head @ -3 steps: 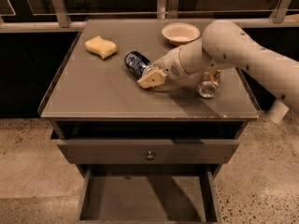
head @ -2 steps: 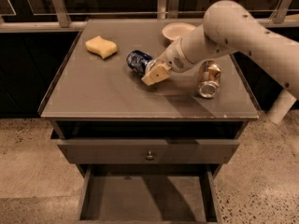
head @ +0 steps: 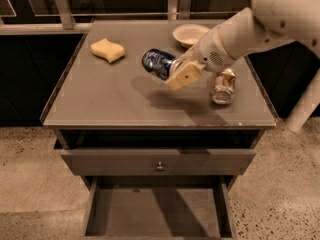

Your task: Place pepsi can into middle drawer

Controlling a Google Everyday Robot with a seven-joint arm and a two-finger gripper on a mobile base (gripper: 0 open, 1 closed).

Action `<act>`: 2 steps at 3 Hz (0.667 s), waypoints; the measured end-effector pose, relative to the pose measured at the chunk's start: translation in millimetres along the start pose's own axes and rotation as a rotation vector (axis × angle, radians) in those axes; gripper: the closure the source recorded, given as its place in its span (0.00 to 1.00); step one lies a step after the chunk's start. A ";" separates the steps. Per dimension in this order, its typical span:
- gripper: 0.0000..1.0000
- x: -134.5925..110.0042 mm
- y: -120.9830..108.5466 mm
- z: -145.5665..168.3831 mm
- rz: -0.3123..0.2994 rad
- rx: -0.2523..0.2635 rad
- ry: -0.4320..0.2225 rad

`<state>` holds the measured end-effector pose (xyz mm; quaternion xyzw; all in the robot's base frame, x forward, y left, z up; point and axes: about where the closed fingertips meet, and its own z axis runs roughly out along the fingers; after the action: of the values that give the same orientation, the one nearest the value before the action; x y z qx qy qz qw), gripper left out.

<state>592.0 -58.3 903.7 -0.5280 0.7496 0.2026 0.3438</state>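
The pepsi can [head: 156,62], dark blue with white markings, is tilted on its side and held just above the cabinet top [head: 125,94], casting a shadow below it. My gripper [head: 175,72] reaches in from the upper right and is shut on the can's right end, with a tan finger [head: 184,75] in front of it. The middle drawer [head: 150,211] is pulled open at the bottom of the view, below the front edge of the top; its flat grey floor is bare.
A brown-gold and silver can [head: 223,86] lies right of my gripper. A white bowl [head: 189,34] sits at the back and a yellow sponge [head: 107,50] at the back left. A drawer front with a small knob [head: 159,166] is above the open drawer.
My gripper has lifted the pepsi can off the cabinet top and carried it slightly right; a shadow now shows under it. The other objects have not moved.
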 end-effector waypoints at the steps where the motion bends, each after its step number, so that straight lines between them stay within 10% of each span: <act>1: 1.00 7.9 30.7 -30.7 -0.006 -0.055 -0.131; 2: 1.00 14.0 64.9 -62.2 -0.013 -0.054 -0.274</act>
<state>509.9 -85.6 932.0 -0.5092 0.6865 0.2909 0.4298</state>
